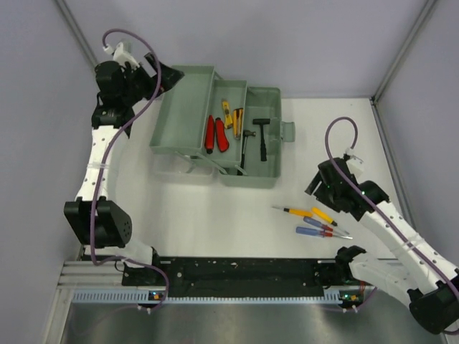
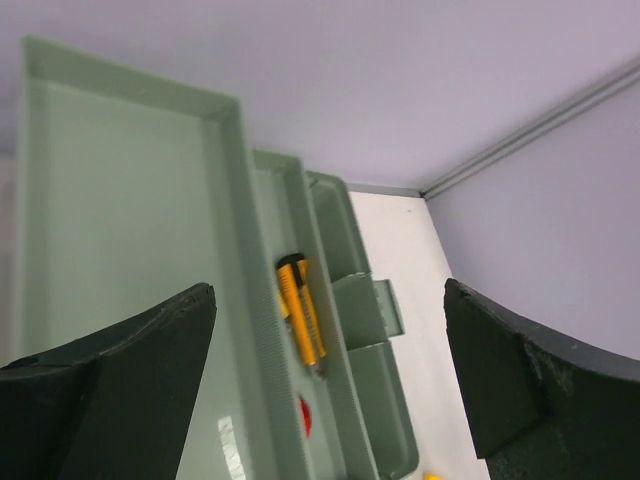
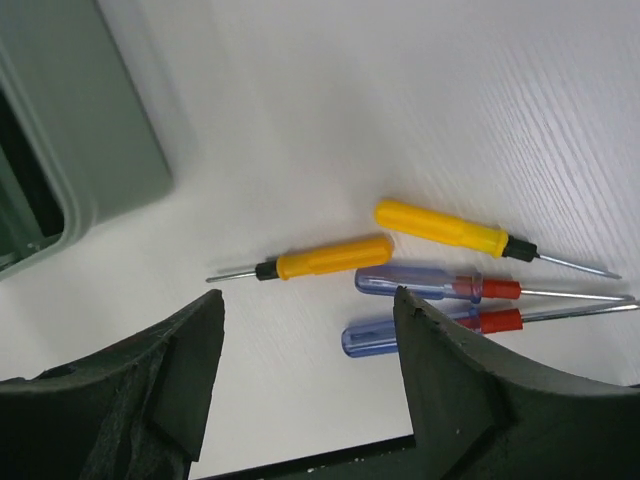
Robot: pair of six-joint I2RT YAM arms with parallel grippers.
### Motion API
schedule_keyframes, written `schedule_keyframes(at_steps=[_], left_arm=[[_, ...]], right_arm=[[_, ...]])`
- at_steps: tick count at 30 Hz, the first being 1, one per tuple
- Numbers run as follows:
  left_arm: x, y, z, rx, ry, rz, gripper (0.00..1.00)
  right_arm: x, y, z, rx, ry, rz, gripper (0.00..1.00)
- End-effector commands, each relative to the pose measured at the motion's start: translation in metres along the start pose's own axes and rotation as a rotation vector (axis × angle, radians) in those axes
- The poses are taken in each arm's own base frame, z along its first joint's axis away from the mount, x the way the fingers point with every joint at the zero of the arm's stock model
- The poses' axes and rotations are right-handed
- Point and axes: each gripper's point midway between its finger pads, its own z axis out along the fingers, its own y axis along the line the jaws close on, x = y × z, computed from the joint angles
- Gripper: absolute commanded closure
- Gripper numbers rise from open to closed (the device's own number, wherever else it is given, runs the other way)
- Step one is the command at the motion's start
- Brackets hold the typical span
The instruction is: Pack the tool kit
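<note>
Top external view showed the green toolbox (image 1: 215, 125) sitting open on the white table (image 1: 215, 222), toward the far side. Its trays were spread out like steps. The big tray (image 1: 183, 107) on the left showed only its green floor. The narrow tray next to it held the red pliers (image 1: 215, 134) and the yellow utility knives (image 1: 233, 115). The deep part on the right held two little hammers, one with a black handle (image 1: 262, 140) and one smaller (image 1: 244, 150), lying side by side. A see-through lid (image 1: 176, 168) stuck out from under the near left side of the box.

Four screwdrivers lay on the table, near the box but apart from it, on the right side. Two were yellow (image 1: 297, 211) (image 1: 324, 215) and two were blue with red necks (image 1: 315, 223) (image 1: 315, 231). They lay close together.

The left gripper (image 1: 163, 77) was up by the far left corner of the box. In the left wrist view its fingers (image 2: 120, 390) were spread wide with nothing between them, above the big tray (image 2: 110, 220), and the yellow utility knives showed in the narrow tray past it.

The right gripper (image 1: 315, 188) hung just above the screwdrivers. In the right wrist view its fingers (image 3: 150, 390) were wide apart too, gripping nothing. Under them were the yellow screwdrivers (image 3: 320, 257) (image 3: 440, 227), the blue ones (image 3: 410, 282) (image 3: 390, 335) and a corner of the box (image 3: 90, 130).
</note>
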Motion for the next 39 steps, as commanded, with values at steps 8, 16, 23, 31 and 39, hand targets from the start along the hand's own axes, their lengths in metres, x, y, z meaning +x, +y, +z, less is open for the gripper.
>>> schedule_keyframes(at_steps=[8,16,23,31,39], left_arm=[[-0.058,0.074,-0.105,-0.633,-0.226,0.254,0.01],[-0.072,0.114,-0.148,-0.921,-0.322,0.337,0.01],[-0.042,0.087,-0.114,-0.642,-0.191,0.35,0.01],[-0.014,0.06,-0.102,-0.469,-0.113,0.251,0.01],[0.006,0.038,-0.094,-0.359,-0.05,0.208,0.01]], right_arm=[[0.021,-0.042,0.039,0.188,0.131,0.234,0.35],[0.025,-0.05,0.055,0.248,0.159,0.281,0.35],[0.055,-0.072,0.076,0.324,0.222,0.495,0.36],[0.071,-0.088,0.083,0.391,0.192,0.692,0.39],[0.058,-0.092,0.089,0.403,0.144,0.739,0.4]])
